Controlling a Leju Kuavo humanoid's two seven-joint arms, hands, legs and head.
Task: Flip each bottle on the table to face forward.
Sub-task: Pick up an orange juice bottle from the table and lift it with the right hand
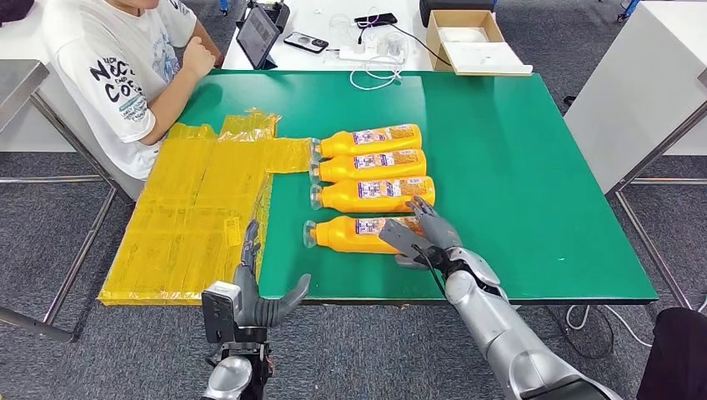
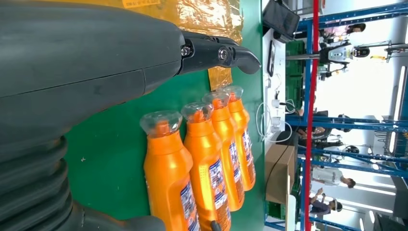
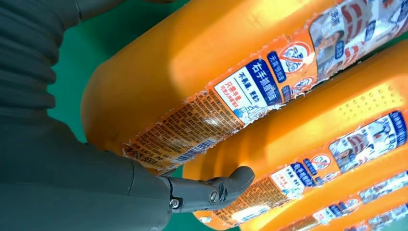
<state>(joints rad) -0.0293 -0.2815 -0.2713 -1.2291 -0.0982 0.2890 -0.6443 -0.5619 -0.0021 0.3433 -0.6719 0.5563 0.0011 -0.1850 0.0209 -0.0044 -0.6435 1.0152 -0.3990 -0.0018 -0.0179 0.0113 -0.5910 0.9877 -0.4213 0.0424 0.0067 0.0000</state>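
Four orange bottles lie on their sides in a row on the green table, caps pointing toward the robot's left and labels up. The nearest bottle sits slightly apart from the other three, which lie close side by side: the second bottle, the third bottle and the farthest bottle.

The right hand rests on the base end of the nearest bottle, fingers spread over its label; in the right wrist view a finger reaches between that bottle and the next, but whether the hand truly grips the bottle cannot be told. The left hand hovers at the near table edge with fingers apart and nothing in them, well clear of the caps.

A sheet of yellow crinkled plastic covers the table's left part, its edge just beside the caps of the farther bottles. A person in a white printed shirt sits at the far left corner, one fist raised above the table.

Beyond the green table stands a white table bearing a tablet, a phone, a power strip with white cables and one open cardboard box with something white in it.
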